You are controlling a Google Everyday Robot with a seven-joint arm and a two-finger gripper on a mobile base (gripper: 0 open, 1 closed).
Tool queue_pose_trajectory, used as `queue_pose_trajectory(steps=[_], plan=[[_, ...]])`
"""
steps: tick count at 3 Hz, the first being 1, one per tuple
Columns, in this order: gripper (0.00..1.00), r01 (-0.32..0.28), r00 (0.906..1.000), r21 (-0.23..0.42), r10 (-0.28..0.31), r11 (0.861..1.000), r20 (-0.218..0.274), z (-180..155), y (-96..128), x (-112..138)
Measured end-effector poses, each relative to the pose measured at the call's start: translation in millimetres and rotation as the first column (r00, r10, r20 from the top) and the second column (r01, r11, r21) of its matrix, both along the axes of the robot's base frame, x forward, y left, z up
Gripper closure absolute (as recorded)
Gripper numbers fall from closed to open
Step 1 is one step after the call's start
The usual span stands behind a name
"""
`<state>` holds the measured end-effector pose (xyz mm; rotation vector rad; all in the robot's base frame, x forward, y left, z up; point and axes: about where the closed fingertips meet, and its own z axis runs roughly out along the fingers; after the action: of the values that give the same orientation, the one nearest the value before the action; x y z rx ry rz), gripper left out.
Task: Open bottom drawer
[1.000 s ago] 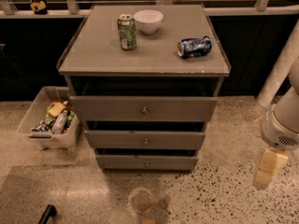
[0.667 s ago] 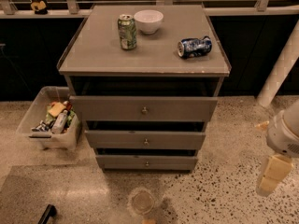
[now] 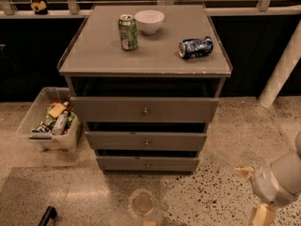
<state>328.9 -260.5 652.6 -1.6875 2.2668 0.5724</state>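
Observation:
The bottom drawer [image 3: 147, 164] is the lowest and narrowest of three grey-brown fronts on the cabinet [image 3: 94, 55], with a small round metal knob [image 3: 147, 164] at its middle. Its front stands slightly forward, with a dark gap above it. My gripper [image 3: 258, 202] is at the lower right of the camera view, low over the speckled floor. It is well to the right of the drawer and apart from it, touching nothing.
On the cabinet top stand a green can [image 3: 127, 32], a white bowl [image 3: 149, 21] and a blue can [image 3: 195, 47] lying on its side. A clear bin of snacks [image 3: 51, 121] sits on the floor at the left. A white post [image 3: 282, 69] rises at the right.
My gripper and arm have moved down toward the bottom right corner of the view. The drawers have not moved.

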Motion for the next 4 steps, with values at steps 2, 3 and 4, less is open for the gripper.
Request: queue_pose_trajectory(steps=[2,3,4], plan=[[0.0,-0.138,0.9881,-0.241,0.116,0.961,-0.1,-141,21,-10],[0.0,-0.104,0.9801,-0.33,0.041,0.938,-0.194,-198,12,7],[0.0,-0.05,0.972,-0.352,-0.036,0.935,-0.232,-211,14,9]])
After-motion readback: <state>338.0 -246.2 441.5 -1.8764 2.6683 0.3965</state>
